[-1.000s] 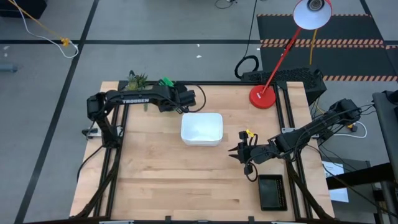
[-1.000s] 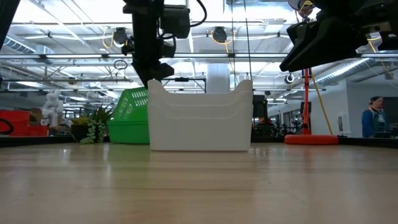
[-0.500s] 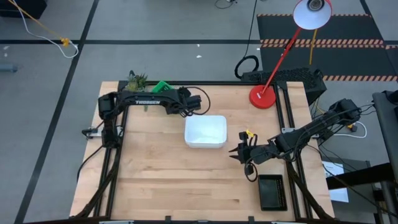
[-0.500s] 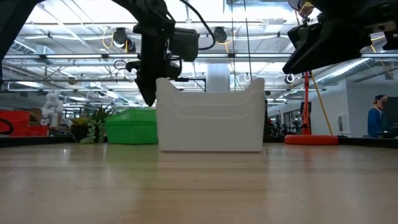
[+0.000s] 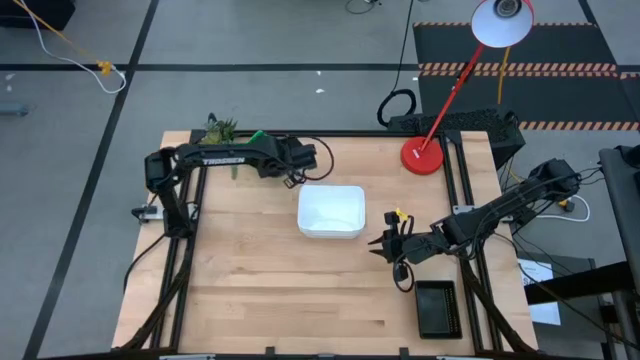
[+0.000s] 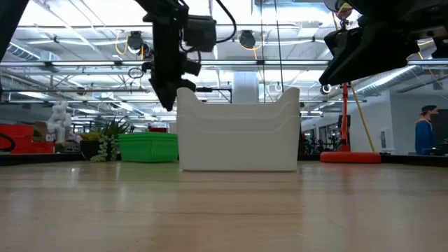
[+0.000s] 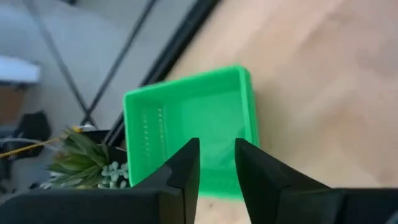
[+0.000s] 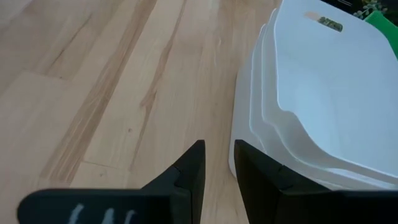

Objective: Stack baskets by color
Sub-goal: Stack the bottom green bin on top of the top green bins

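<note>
Currently, we find the white basket stack (image 5: 331,211) at the centre of the high view, resting on the desk (image 5: 260,290). In the right wrist view its nested rims show as separate steps, so we judge that several white baskets are already seated one inside another. A green basket (image 7: 189,127) lies at the upper left of the high view, near the small leafy plant (image 5: 220,129) and apart from the white stack. A black mesh basket (image 5: 437,307) sits at the lower right of the high view, near the desk's edge.

We see the left pincer (image 5: 296,172) just beyond the upper left corner of the white stack, with a narrow gap between its fingers (image 7: 185,171) and nothing between them. The right pincer (image 5: 385,244) hangs to the right of the stack, jaws parted by a similar narrow gap, empty.

Handling, as we judge it: these are thin-walled moulded plastic baskets, light and fairly stiff, the white ones with smooth and probably slippery sides. We would take hold over the rim of a short wall, one finger inside and one outside. A light basket can slide on the desk when nudged, and nested baskets may lift together. The mesh wall of the black basket should offer more purchase than the smooth white walls.
</note>
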Motion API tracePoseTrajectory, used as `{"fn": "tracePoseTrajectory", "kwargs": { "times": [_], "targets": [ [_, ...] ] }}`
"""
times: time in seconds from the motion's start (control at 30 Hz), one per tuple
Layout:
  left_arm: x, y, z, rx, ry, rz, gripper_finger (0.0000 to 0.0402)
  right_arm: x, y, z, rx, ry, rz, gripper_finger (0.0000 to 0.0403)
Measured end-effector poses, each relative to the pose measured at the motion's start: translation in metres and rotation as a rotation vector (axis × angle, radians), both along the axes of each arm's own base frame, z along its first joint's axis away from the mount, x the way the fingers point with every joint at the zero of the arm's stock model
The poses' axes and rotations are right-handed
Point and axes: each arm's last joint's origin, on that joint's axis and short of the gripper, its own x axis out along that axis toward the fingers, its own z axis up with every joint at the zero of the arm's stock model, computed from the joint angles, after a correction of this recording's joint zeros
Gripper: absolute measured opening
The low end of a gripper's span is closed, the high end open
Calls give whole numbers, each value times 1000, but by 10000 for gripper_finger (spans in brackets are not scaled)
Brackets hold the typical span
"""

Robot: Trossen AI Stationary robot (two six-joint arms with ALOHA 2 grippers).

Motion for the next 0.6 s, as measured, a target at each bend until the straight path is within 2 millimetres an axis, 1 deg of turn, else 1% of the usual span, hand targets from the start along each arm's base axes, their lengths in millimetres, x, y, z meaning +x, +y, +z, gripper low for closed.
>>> {"fn": "tracePoseTrajectory", "kwargs": {
  "times": [0.1, 0.23, 0.3, 0.4, 0.47, 0.53, 0.6],
  "targets": [
    [-10, 1, 8, -93, 63, -92, 104, 0, 0, -1, 5, 7, -7, 77],
    [-26, 4, 14, -191, 240, -253, 104, -2, -1, -2, 16, 30, -23, 77],
    [-32, 6, 9, -248, 325, -353, 104, -3, -1, -4, 21, 44, -31, 77],
    [-40, 11, -5, -326, 420, -474, 104, -3, -1, -4, 41, 51, -26, 77],
    [-45, 15, -14, -346, 481, -529, 108, -3, 0, -4, 64, 59, -11, 77],
    [-50, 18, -22, -331, 543, -562, 118, -3, 1, -4, 81, 67, 7, 77],
    [-53, 21, -27, -350, 555, -583, 133, -4, 1, -4, 88, 70, 14, 77]
  ]
}}
